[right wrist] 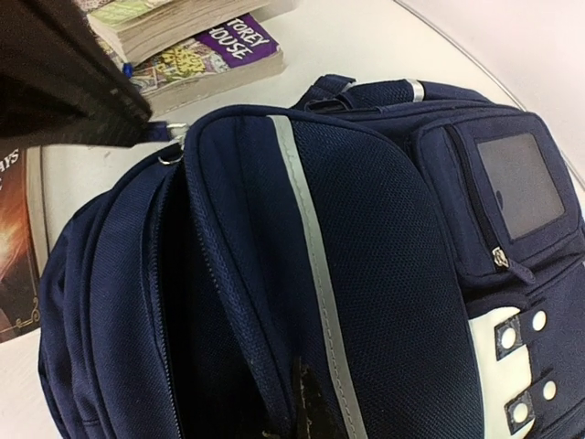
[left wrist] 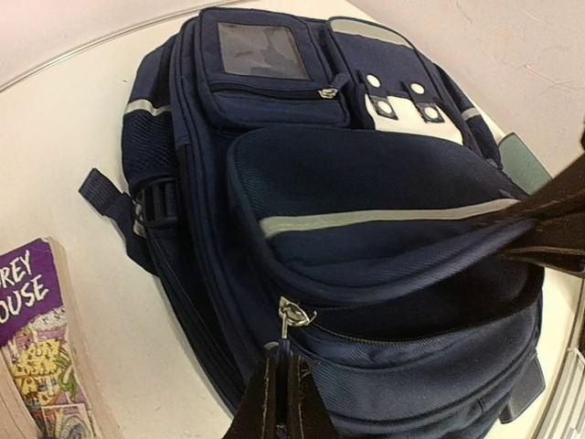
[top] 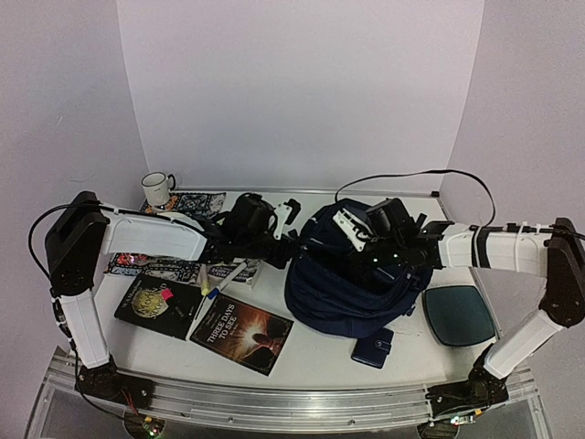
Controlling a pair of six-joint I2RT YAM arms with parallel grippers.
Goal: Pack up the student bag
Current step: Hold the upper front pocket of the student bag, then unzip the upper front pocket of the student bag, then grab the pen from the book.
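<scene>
The student bag (top: 352, 279), navy with grey-white stripes and a white patch, lies in the middle of the table. Its main zip is partly open, showing a dark gap (right wrist: 187, 302). My left gripper (top: 291, 247) is at the bag's left edge and is shut on the zip pull (left wrist: 285, 352), just below the metal slider (left wrist: 295, 315). My right gripper (top: 373, 261) is over the bag's top and is shut on the edge of the bag's front flap (right wrist: 306, 402). The bag fills both wrist views (left wrist: 366, 183) (right wrist: 384, 256).
Left of the bag lie a book "Three Days to See" (top: 242, 334), a dark book (top: 157, 306), a paperback stack (top: 233, 272) and pens (top: 215, 283). A mug (top: 157, 187) stands at the back left. A small navy wallet (top: 373, 347) and a teal case (top: 457, 314) lie at the right front.
</scene>
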